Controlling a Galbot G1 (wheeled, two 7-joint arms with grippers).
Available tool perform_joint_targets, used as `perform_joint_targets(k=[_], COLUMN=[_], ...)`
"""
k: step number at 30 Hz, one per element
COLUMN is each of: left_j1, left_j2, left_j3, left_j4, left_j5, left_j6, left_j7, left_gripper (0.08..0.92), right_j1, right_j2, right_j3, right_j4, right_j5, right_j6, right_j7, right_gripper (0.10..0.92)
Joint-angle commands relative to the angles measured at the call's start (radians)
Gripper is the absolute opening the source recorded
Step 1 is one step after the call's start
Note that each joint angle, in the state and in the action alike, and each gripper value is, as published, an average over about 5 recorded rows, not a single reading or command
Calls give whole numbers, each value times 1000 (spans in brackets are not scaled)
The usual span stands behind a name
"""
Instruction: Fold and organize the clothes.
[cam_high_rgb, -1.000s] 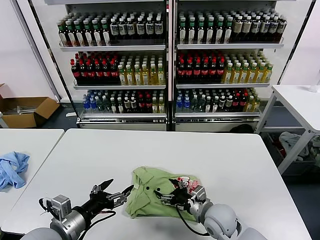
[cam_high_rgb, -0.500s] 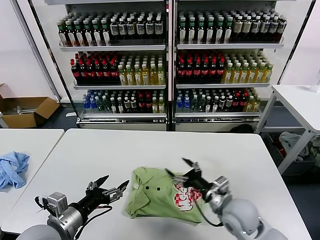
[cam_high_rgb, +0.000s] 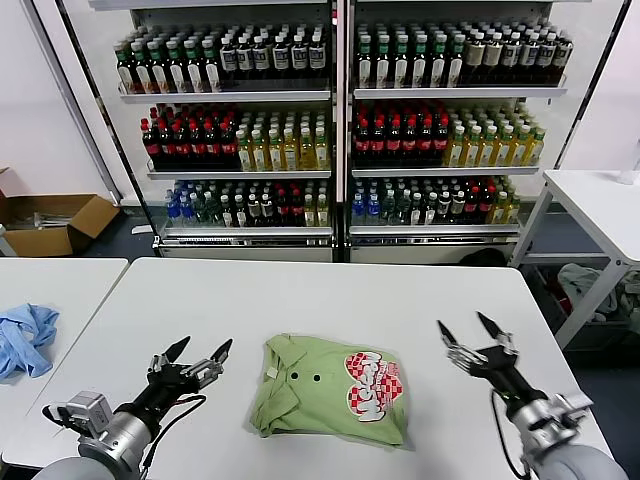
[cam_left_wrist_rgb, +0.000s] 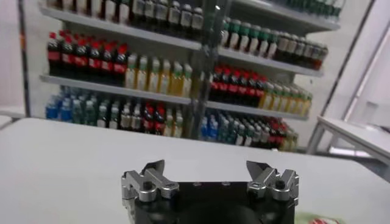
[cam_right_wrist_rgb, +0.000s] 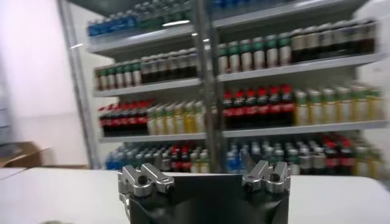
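While the folded light green polo shirt (cam_high_rgb: 330, 388) lies at the white table's (cam_high_rgb: 330, 300) near edge, you have the left gripper (cam_high_rgb: 195, 355) at its nine o'clock and the right gripper (cam_high_rgb: 467, 335) at three, both spread wide, holding nothing.

The light green polo shirt (cam_high_rgb: 328, 389) lies folded into a compact, roughly rectangular bundle on the white table, near its front edge and about midway across. Its collar and two small dark buttons face up on one side, and the red-and-white checkered chest print shows on the other.
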Motion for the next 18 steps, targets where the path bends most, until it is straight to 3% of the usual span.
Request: perform_joint_targets(k=[1,9,18], left_j1=[12,65,98], left_j2=[-194,-267,-246], left_j3=[-76,-169,-176], left_j4=[22,36,58], left_j5=[204,329,339], left_j6=[-122,-254,-311], left_j7=[102,270,275], left_gripper=[823,823,823], right_j1=[-245,-279,-288], right_j2=[148,208,211], right_j3=[262,254,237], right_j4=[29,-5,-31], right_j5=[-23,-80,-98], right_j6=[93,140,174], right_j7=[-73,-136,-130], right_gripper=[823,823,823])
